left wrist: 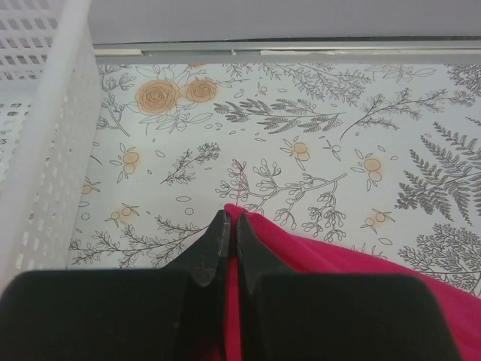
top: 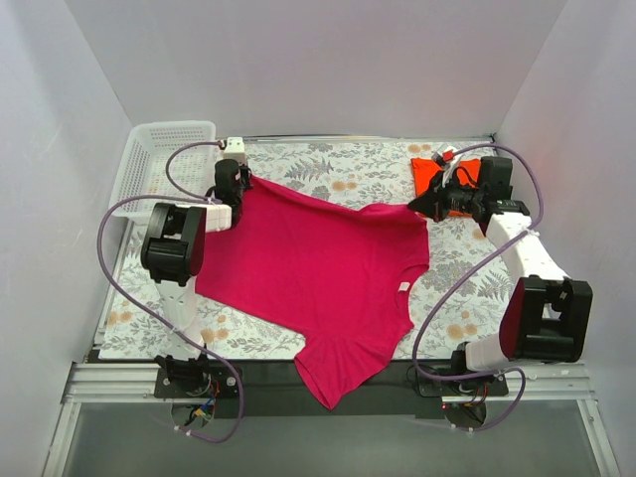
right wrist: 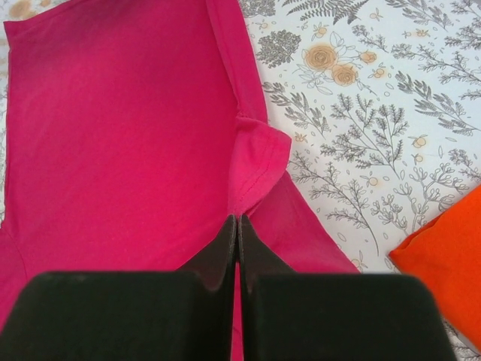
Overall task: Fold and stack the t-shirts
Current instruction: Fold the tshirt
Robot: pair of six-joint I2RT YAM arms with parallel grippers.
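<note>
The magenta-pink t-shirt lies spread across the floral table, one part hanging over the near edge. My left gripper is shut on its far left corner, and in the left wrist view the pink cloth is pinched between the jaws. My right gripper is shut on the shirt's far right corner; the right wrist view shows the hem folded up at the closed fingertips. The orange-red t-shirt lies folded flat at the back right, partly hidden by the right arm, its edge beside the right gripper.
A white lattice basket stands at the back left, its wall close to the left gripper. Grey walls enclose the table on three sides. The right arm stretches along the right side; purple cables loop off both arms.
</note>
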